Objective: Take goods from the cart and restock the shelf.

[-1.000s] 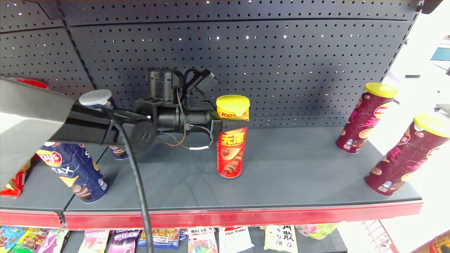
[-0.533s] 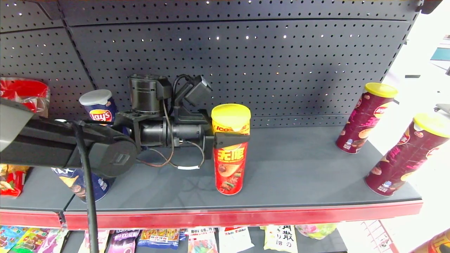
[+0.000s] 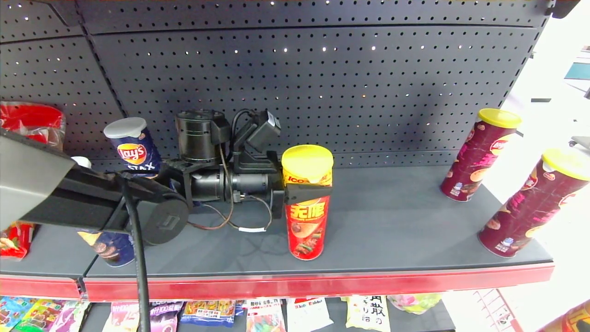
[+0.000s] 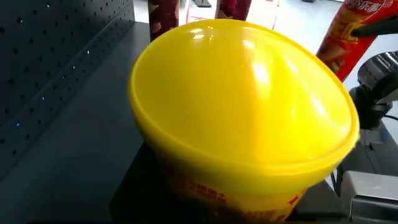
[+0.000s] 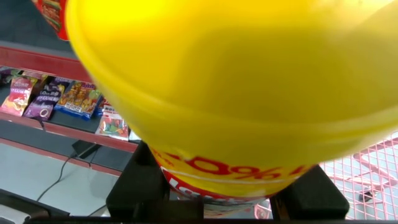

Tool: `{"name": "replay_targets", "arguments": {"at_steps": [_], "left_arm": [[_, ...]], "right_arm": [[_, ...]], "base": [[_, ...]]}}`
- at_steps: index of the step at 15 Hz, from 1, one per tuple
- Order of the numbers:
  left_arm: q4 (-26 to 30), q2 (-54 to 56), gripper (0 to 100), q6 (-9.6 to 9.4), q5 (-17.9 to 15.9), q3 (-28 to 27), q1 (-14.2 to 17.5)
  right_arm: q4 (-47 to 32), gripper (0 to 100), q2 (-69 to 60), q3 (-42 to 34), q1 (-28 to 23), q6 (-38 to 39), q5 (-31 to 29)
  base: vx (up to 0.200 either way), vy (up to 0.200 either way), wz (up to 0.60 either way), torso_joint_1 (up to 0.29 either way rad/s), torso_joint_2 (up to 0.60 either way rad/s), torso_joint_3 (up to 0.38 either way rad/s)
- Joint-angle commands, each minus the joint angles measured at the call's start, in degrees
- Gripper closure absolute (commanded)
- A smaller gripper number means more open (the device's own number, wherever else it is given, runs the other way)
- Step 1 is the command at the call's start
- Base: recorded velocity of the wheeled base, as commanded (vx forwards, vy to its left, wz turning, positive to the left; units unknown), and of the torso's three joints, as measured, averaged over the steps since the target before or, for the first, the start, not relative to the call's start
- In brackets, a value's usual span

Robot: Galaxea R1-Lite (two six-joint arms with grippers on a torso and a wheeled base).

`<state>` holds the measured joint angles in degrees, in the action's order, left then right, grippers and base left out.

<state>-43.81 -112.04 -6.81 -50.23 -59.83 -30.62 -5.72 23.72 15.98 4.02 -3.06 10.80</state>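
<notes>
Grips red can (image 3: pixel 305 228) below its yellow lid with left gripper (image 3: pixel 305 192) fingers (image 3: pixel 308 192), upright on shelf (image 3: pixel 392 221) near red front edge, well apart from maroon cans (image 3: pixel 479 152) at right end. Clamps second can (image 5: pixel 236 81), yellow-lidded too, between right gripper (image 5: pixel 225 198) fingers (image 5: pixel 140 186).
</notes>
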Motion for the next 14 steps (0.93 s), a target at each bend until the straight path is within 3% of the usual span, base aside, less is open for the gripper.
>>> {"name": "replay_targets", "arguments": {"at_steps": [1, 3, 9, 14], "left_arm": [[-0.04, -0.98, 100, 0.05, -0.14, 0.07, -0.31], [-0.13, -0.98, 100, 0.05, -2.16, 0.24, -0.40], [-0.92, 0.07, 100, -0.04, -2.42, 3.32, 0.12], [-2.42, 0.51, 100, 0.49, -2.51, 2.88, 1.71]], "right_arm": [[0.00, 100, 0.10, -0.07, 0.02, -0.02, 0.01], [0.00, 100, 0.18, -0.07, 0.02, -0.02, 0.01], [0.00, 100, 0.36, -0.07, 0.02, -0.02, 0.01], [0.00, 100, 0.36, -0.16, 0.02, -0.02, 0.01]], "base": [[0.000, 0.000, 0.00, 0.000, 0.00, 0.000], [0.000, 0.000, 0.00, 0.000, 0.00, 0.000], [0.000, 0.000, 0.00, 0.000, 0.00, 0.000], [0.000, 0.000, 0.00, 0.000, 0.00, 0.000]]}}
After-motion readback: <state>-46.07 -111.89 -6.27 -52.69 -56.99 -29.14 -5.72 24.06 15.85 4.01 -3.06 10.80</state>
